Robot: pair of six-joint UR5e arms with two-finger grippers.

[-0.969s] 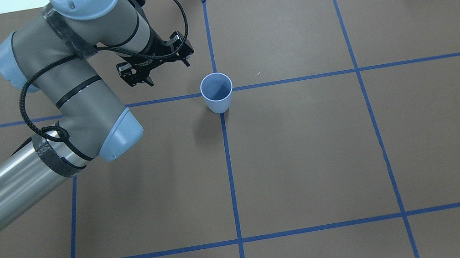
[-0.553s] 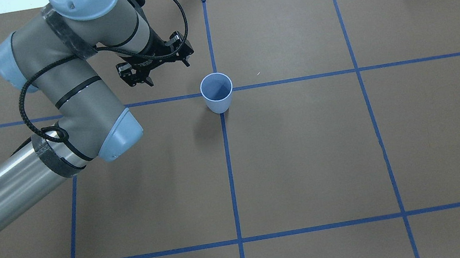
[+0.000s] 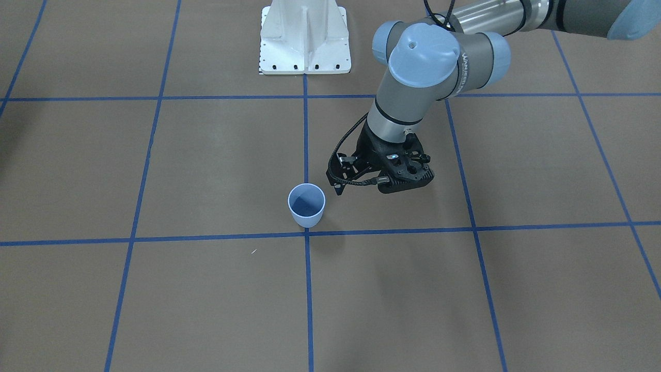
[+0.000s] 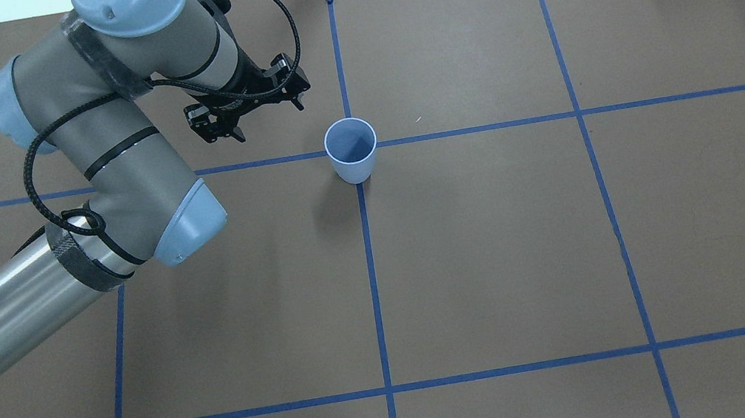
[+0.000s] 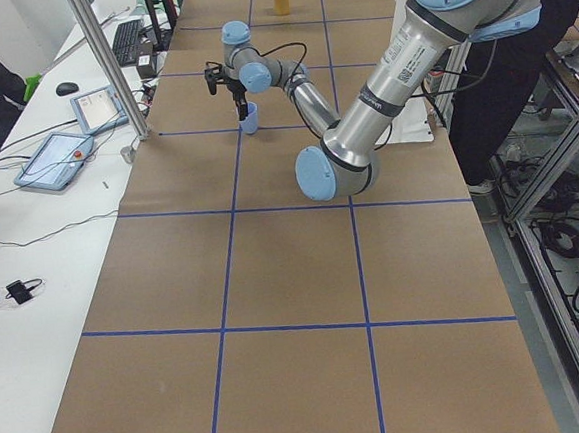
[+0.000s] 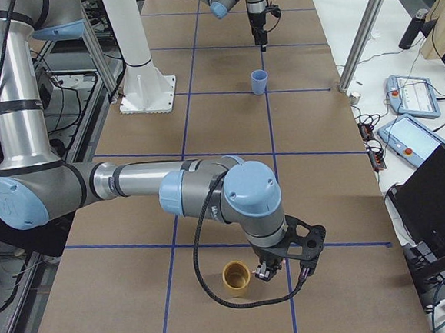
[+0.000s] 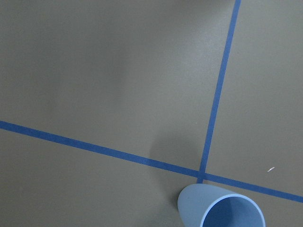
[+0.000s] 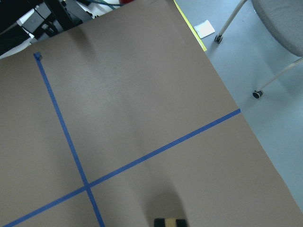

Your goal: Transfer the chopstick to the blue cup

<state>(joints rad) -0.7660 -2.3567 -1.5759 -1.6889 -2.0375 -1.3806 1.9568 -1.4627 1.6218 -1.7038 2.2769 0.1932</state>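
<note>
Currently the chopstick looks to be in the right gripper. The blue cup looks empty and stands upright on a tape crossing mid-tabletop. The left gripper hovers at roughly 10 o'clock from the cup in the overhead view, near but not touching. Its fingers are spread wide with nothing between them. The right gripper sits at the tabletop's far end just beside a yellow cup; its fingers are nearly closed and seem to hold the chopstick. My read: pick looks done, transfer under way. Next move needs the chopstick carried tip-down over the blue cup's rim before letting go.
</note>
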